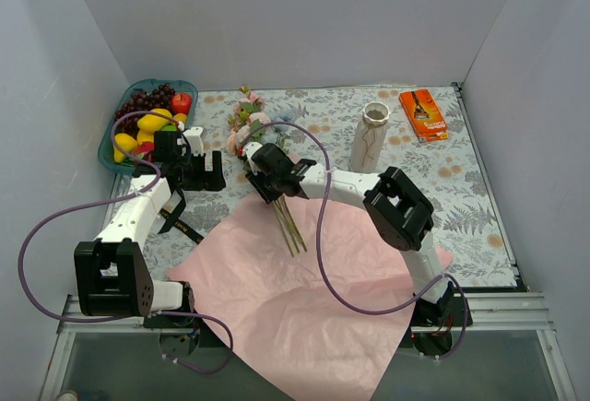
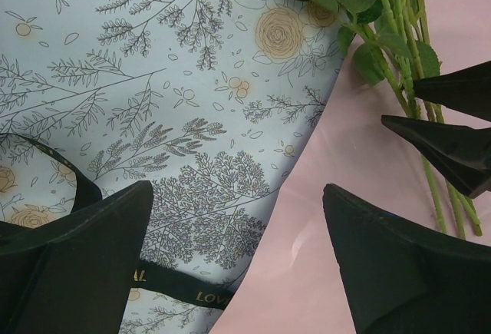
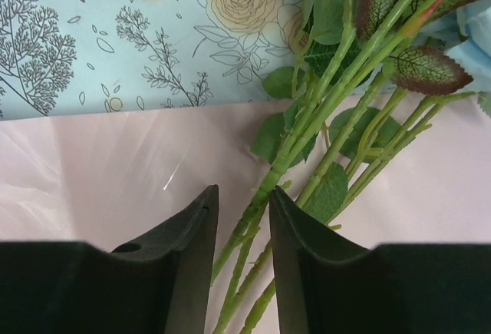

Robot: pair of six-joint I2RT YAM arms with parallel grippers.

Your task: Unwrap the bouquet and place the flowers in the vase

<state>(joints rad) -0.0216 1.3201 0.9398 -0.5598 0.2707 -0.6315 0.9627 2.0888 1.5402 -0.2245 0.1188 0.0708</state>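
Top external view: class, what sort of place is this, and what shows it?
Probably a staged robot test cell: plain white walls enclose a table with floral cloth, two robot arms are bolted at its near edge, and a fruit tray and vase sit as props.

Pink wrapping paper (image 1: 295, 300) on a pale blue botanical tablecloth (image 2: 153, 81)
The paper is plain pale pink; the cloth is printed with grey ferns and beige roses. The flowers (image 3: 322, 130) have green stems, green and maroon-veined leaves, and pink and pale blue blooms. The vase (image 1: 369, 138) is cream-white, the box (image 1: 423, 113) orange, the ribbon (image 2: 180, 284) black with gold lettering.
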